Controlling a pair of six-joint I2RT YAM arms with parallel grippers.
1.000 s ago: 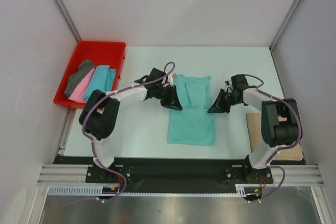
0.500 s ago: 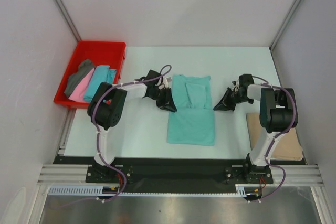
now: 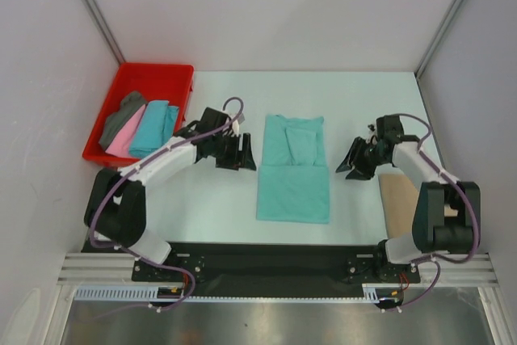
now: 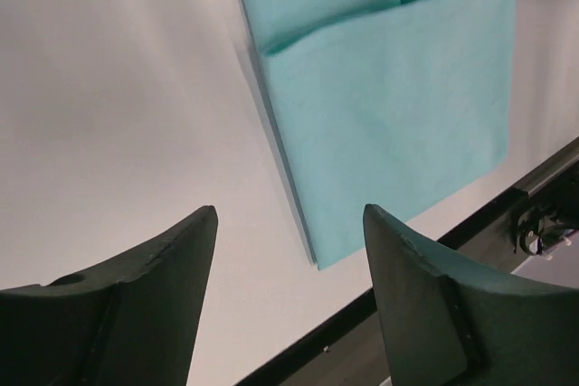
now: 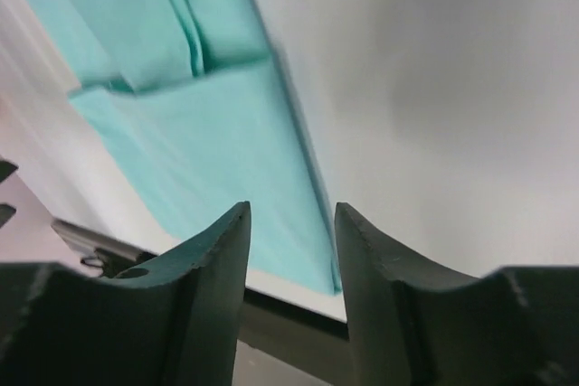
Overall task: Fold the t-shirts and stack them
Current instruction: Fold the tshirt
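A mint green t-shirt (image 3: 294,179) lies flat mid-table, both sleeves folded in over its chest; it also shows in the left wrist view (image 4: 398,106) and the right wrist view (image 5: 208,151). My left gripper (image 3: 245,153) hovers just off the shirt's left edge, open and empty (image 4: 289,214). My right gripper (image 3: 353,161) sits off the shirt's right edge, its jaws apart with nothing between them (image 5: 291,210). A flat tan board lies at the right. Dark grey (image 3: 121,117), pink (image 3: 121,143) and turquoise (image 3: 153,128) t-shirts lie in the tray.
The red plastic tray (image 3: 153,68) stands at the back left corner of the table. White walls with metal frame posts close in the left, back and right. A black rail (image 3: 266,252) runs along the near edge, by the arm bases.
Both grippers have let go and opened, then drawn outward from the mint green shirt, left to the left and right to the right. The sleeves stay folded in.
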